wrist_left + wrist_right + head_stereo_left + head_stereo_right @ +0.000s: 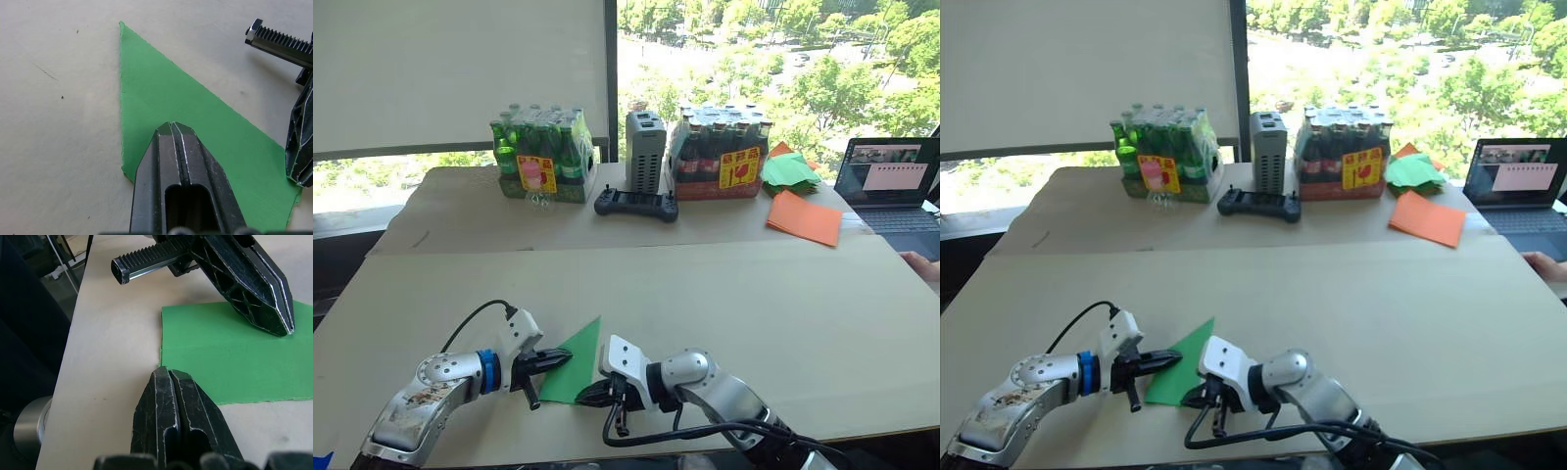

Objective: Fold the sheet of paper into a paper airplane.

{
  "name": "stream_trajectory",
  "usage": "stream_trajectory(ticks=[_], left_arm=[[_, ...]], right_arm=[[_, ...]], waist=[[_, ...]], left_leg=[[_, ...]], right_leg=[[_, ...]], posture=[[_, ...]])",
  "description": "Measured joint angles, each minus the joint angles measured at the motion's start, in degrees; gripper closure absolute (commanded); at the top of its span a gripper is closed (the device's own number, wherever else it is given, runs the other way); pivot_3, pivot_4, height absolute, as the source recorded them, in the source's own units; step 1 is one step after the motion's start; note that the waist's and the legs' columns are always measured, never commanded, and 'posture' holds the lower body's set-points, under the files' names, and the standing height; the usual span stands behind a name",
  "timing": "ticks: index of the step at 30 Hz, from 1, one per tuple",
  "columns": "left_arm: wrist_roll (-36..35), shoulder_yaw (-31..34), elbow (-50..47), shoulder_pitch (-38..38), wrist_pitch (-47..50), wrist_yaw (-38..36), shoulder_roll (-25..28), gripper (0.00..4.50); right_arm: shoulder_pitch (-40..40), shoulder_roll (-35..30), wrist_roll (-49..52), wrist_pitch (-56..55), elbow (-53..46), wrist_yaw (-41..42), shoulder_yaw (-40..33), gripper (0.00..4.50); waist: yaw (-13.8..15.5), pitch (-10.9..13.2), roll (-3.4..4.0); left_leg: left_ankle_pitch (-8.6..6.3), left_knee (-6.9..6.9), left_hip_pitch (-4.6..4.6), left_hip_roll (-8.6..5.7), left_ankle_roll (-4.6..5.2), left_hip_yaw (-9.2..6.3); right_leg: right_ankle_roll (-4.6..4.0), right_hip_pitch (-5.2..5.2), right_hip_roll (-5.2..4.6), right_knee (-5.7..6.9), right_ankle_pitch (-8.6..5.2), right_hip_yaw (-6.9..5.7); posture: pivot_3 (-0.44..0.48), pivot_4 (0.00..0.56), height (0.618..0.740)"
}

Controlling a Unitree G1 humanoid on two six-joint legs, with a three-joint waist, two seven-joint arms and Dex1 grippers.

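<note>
Left wrist view has the left gripper (172, 128) pinched fully closed, holding nothing, tips resting over the sheet of paper (195, 122), a green pointed wedge lying flat on the table (754, 294). Right gripper (168, 374) is closed and empty too, its tips right at the paper's near edge, opposite the left one.
</note>
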Motion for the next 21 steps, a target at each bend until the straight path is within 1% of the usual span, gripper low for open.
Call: stream_trajectory(ticks=[5, 8, 9, 11, 15, 18, 20, 21], left_arm=[[0.0, -0.2, 0.2, -0.4, 0.0, -0.1, 0.0, 4.48], [0.0, -0.2, 0.2, -0.5, 0.1, -0.2, 0.0, 4.48], [0.0, -0.2, 0.3, -0.7, 0.1, -0.2, 0.0, 4.48], [-0.1, -0.2, 0.4, -1.2, 0.3, -0.4, 0.0, 4.48], [-0.9, 0.8, 0.7, -2.6, 1.7, -0.8, 0.1, 4.48], [-2.0, 2.3, 0.7, -4.5, 1.8, -0.9, 0.3, 4.48], [-3.1, 4.0, 0.6, -6.4, 2.0, -2.1, 2.7, 4.48], [-3.2, 4.7, 0.5, -6.8, 2.0, -2.6, 4.0, 4.24]], right_arm=[[0.0, -0.1, 0.1, -0.1, 0.0, 0.0, 0.0, 4.50], [-0.1, 0.0, 1.3, -0.4, 0.6, 0.0, -1.3, 4.50], [-0.1, 0.1, 2.4, -0.1, 0.8, 0.0, -2.5, 4.50], [-0.5, -0.1, 5.5, 1.1, 0.3, -0.3, -7.7, 4.50], [-1.8, -1.4, 10.1, 4.6, -5.9, -1.8, -16.1, 4.50], [-1.7, -2.6, 10.6, 5.9, -8.9, -3.2, -16.8, 4.50], [-1.0, -3.3, 9.9, 6.1, -10.4, -5.0, -16.5, 4.50], [-0.7, -3.8, 9.6, 6.1, -10.5, -5.5, -16.5, 4.50]], waist=[[0.1, 0.0, 0.00], [0.1, 0.0, 0.01], [0.1, 0.1, 0.01], [0.1, 0.2, 0.02], [0.2, 0.2, 0.02], [0.2, 0.3, 0.01], [0.0, 0.3, -0.02], [0.0, 0.3, 0.00]], left_leg=[[0.00, 0.00, 0.00, 0.00, 0.00, -0.01], [0.00, 0.01, -0.02, 0.00, 0.00, -0.01], [0.00, 0.02, -0.06, 0.00, 0.00, -0.02], [0.00, 0.06, -0.17, -0.02, 0.01, -0.03], [0.00, 0.00, -0.24, -0.01, 0.00, -0.13], [0.00, -0.06, -0.29, 0.00, -0.01, -0.16], [0.00, -0.03, -0.40, -0.01, -0.01, -0.16], [0.00, -0.03, -0.39, -0.02, -0.01, -0.16]], right_leg=[[0.00, 0.02, 0.00, -0.03, 0.00, -0.01], [0.00, 0.02, 0.00, -0.04, 0.00, -0.02], [0.00, 0.01, 0.00, -0.06, 0.00, -0.03], [0.01, -0.04, -0.01, -0.10, 0.02, -0.03], [0.02, -0.09, 0.00, -0.13, 0.02, -0.14], [0.02, -0.13, -0.01, -0.19, 0.02, -0.17], [0.02, -0.20, -0.01, -0.23, 0.03, -0.17], [0.02, -0.20, -0.03, -0.24, 0.03, -0.17]], posture=[[0.000, 0.150, 0.675], [0.000, 0.150, 0.675], [0.000, 0.150, 0.675], [0.000, 0.150, 0.675], [0.000, 0.150, 0.675], [0.000, 0.150, 0.675], [0.000, 0.150, 0.675], [0.000, 0.150, 0.675]])
